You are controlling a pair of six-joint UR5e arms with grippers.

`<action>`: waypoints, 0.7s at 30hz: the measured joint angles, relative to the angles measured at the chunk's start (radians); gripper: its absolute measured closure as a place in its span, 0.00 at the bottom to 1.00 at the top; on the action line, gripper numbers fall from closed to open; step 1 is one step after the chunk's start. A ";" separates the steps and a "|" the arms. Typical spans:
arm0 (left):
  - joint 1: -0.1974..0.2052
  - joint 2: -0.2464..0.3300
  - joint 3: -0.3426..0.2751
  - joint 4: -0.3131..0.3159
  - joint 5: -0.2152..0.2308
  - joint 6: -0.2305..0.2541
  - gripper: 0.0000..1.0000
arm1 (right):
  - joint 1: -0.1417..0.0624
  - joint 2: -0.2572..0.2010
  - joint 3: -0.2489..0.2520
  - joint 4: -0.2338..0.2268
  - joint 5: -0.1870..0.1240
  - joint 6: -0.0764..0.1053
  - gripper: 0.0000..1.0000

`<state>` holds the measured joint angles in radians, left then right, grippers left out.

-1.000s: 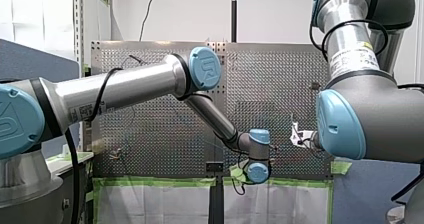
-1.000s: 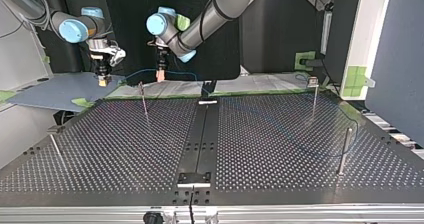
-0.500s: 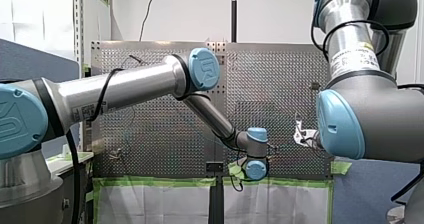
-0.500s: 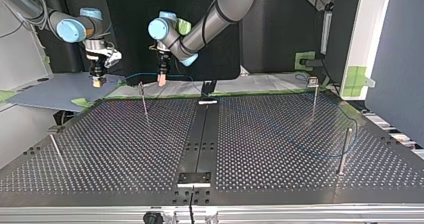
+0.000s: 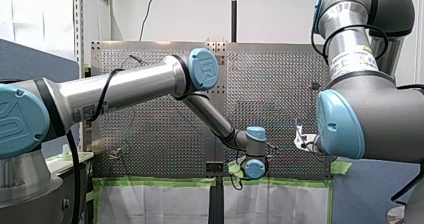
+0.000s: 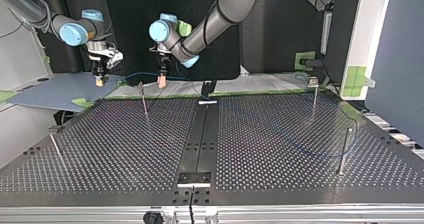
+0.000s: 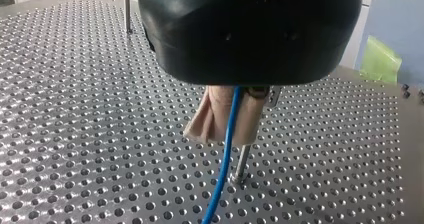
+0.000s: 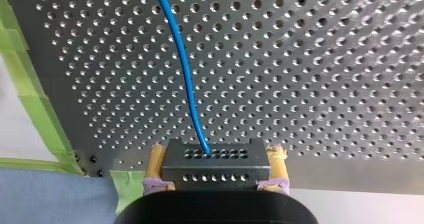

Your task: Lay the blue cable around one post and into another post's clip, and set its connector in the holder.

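Note:
In the left wrist view my left gripper (image 7: 225, 134) is shut on the blue cable (image 7: 224, 164), which hangs down between its beige pads (image 7: 202, 121) beside a thin metal post (image 7: 241, 164). In the right wrist view my right gripper (image 8: 217, 154), with yellow pads (image 8: 156, 159), is shut on the black connector (image 8: 215, 166); the cable (image 8: 182, 59) runs out of it over the plate. In the top view my left gripper (image 6: 162, 82) hangs just right of a clip post (image 6: 144, 100). My right gripper (image 6: 100, 80) is off the plate's far left corner, and the cable (image 6: 134, 75) spans between the two.
More posts stand on the perforated table (image 6: 125, 149): one with a clip (image 6: 313, 96), one plain (image 6: 343, 151), one leaning (image 6: 55, 151). Black holders sit at the plate's far middle (image 6: 206, 90) and near middle (image 6: 193, 179). A blue board (image 6: 55, 91) lies beyond the far left corner.
In the top view my left gripper has crept slightly right with the cable. My right gripper swayed a little left and back, still holding the connector.

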<state>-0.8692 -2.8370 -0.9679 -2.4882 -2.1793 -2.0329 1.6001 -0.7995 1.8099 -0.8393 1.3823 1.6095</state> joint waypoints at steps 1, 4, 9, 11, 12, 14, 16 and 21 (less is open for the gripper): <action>0.001 0.000 0.000 0.000 0.000 0.001 1.00 | 0.000 0.003 -0.004 0.003 0.000 0.000 1.00; 0.005 0.000 0.001 0.000 0.000 0.003 1.00 | 0.000 0.015 -0.021 0.019 0.000 0.001 1.00; 0.008 -0.001 0.001 0.002 0.000 0.009 1.00 | 0.002 0.025 -0.051 0.043 0.000 0.005 1.00; 0.008 -0.001 0.002 0.003 0.000 0.009 1.00 | 0.002 0.026 -0.061 0.049 0.000 0.007 1.00; 0.009 -0.001 0.002 0.003 0.001 0.009 1.00 | 0.002 0.027 -0.067 0.052 0.000 0.008 1.00; 0.013 -0.001 0.003 0.003 0.003 0.011 1.00 | 0.002 0.027 -0.076 0.058 0.000 0.010 1.00; 0.018 -0.001 0.005 0.002 0.005 0.012 1.00 | 0.002 0.028 -0.088 0.069 0.000 0.010 1.00; 0.023 -0.001 0.007 0.000 0.009 0.016 1.00 | 0.001 0.031 -0.105 0.093 0.001 0.008 1.00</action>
<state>-0.8463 -2.8383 -0.9608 -2.4878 -2.1705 -2.0169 1.6012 -0.7690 1.7048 -0.7461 1.3833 1.6176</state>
